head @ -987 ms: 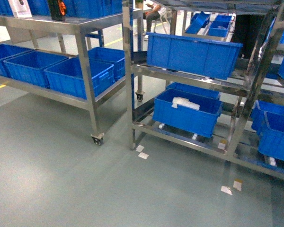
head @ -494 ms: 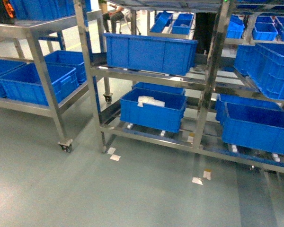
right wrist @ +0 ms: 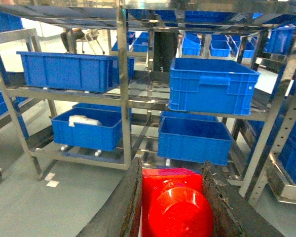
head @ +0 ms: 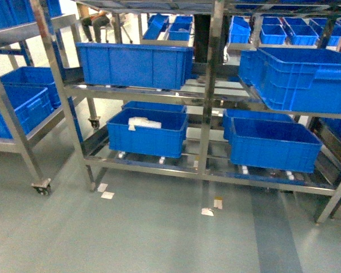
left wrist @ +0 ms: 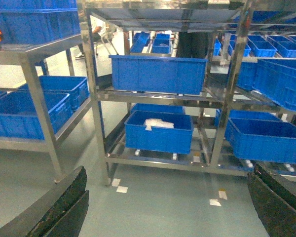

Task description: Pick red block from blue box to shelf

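The right end effector [right wrist: 172,207] gripped the red block [right wrist: 173,207] near the shelf [head: 207,102]; the left end effector [left wrist: 167,207] seemingly stood open.

Bright blue ribbed crates [head: 135,65], white bag in lower crate [head: 144,122], paper scraps [head: 107,194] on grey floor [head: 159,239]

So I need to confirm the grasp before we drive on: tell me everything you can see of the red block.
The red block shows only in the right wrist view, close up at the bottom of the frame. It is glossy red plastic, a boxy body with one round stud facing the camera. It sits clamped between the two dark, worn fingers of the right gripper, which press its sides. It is held in the air before the shelf.
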